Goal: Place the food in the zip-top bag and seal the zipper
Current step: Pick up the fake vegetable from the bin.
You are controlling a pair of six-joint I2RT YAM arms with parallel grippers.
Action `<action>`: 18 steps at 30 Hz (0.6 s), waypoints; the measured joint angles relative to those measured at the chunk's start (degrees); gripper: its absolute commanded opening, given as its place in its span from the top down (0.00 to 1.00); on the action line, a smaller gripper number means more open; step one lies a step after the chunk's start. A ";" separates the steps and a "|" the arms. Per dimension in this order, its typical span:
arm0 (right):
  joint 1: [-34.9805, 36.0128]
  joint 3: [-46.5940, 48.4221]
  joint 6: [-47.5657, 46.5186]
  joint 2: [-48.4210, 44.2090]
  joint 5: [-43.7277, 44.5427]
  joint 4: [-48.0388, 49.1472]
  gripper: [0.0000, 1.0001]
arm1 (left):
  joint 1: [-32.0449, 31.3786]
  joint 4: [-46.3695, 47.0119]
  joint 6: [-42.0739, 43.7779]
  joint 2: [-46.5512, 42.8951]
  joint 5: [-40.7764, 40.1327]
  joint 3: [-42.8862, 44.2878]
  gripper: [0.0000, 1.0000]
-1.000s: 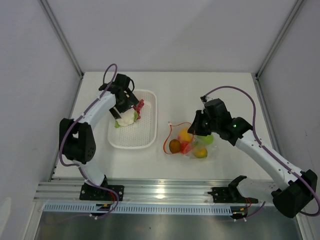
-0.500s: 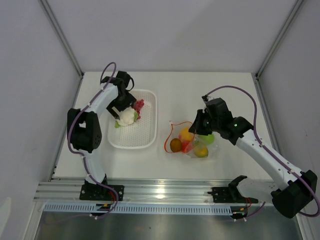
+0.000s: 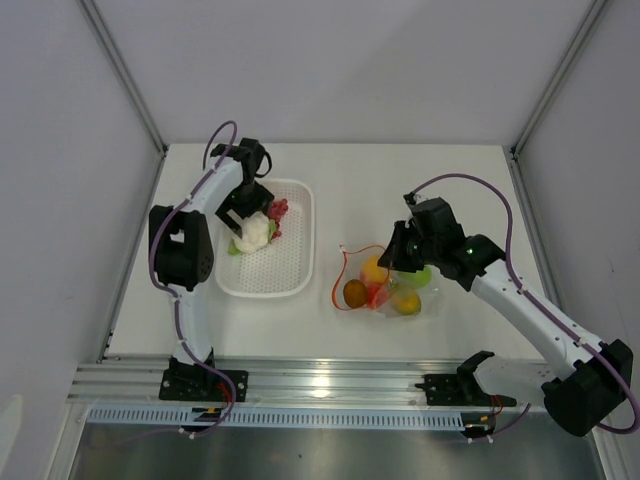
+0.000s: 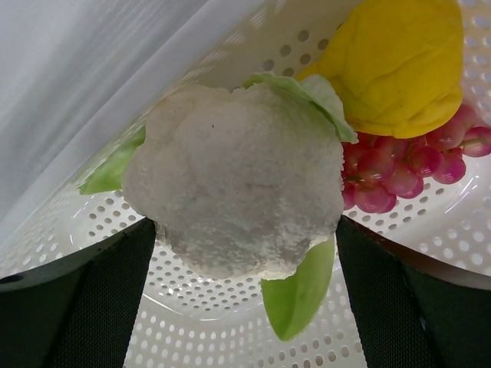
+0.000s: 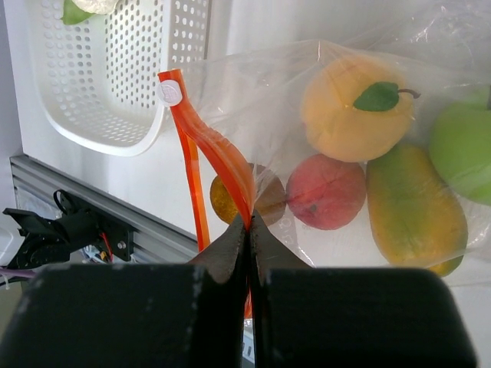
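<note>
Left pincer [image 4: 245,253] hangs over the cauliflower [image 4: 238,176] with its jaws wide apart, one dark finger on either side of the white head. Neither finger plainly presses it, so I judge it straddled, not gripped. The cauliflower lies in the white basket [image 4: 430,230], green leaves showing at its sides. Just beyond it, a yellow fruit [image 4: 399,61] rests against the grapes [image 4: 399,165]. The basket sits toward the left edge of the table [image 3: 350,180], about midway between the near and far edges.

Right pincer [image 5: 249,238] is clamped together on the zipper [image 5: 219,157], pinching the orange-red strip so that it rises and curves away toward the basket. The bag [image 5: 307,69] lies right of the table's centre, nearer the near edge, its mouth turned toward the basket. Inside it are an orange [image 5: 349,111] with a leaf, a peach [image 5: 326,192], a mango [image 5: 414,207] and a green apple [image 5: 464,146]. A brownish fruit shows behind the strip, and whether it is fully inside I cannot tell.

The step in hand looks like picking the cauliflower while the other arm holds the mouth up. The task seems roughly half done, with three items left in the basket and the zipper unsealed. Next, the left jaws would need to close on the bulky head, lift it over the basket wall and carry it to the mouth, which may be a tight fit.
</note>
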 measured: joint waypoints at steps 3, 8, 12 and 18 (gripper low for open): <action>-0.13 -0.26 0.00 0.00 0.00 0.04 1.00 | 0.04 -0.07 0.13 0.48 0.35 0.24 0.01; -0.15 -0.42 0.00 -0.02 0.00 0.02 1.00 | 0.20 0.87 0.55 0.59 0.87 -0.74 0.17; -0.15 -0.59 0.00 -0.09 0.02 0.04 1.00 | 0.22 4.72 1.53 -1.86 1.40 -5.11 0.59; -0.24 -0.61 0.02 -0.09 0.02 0.04 1.00 | 0.42 10.49 4.07 -6.23 2.08 -11.76 0.99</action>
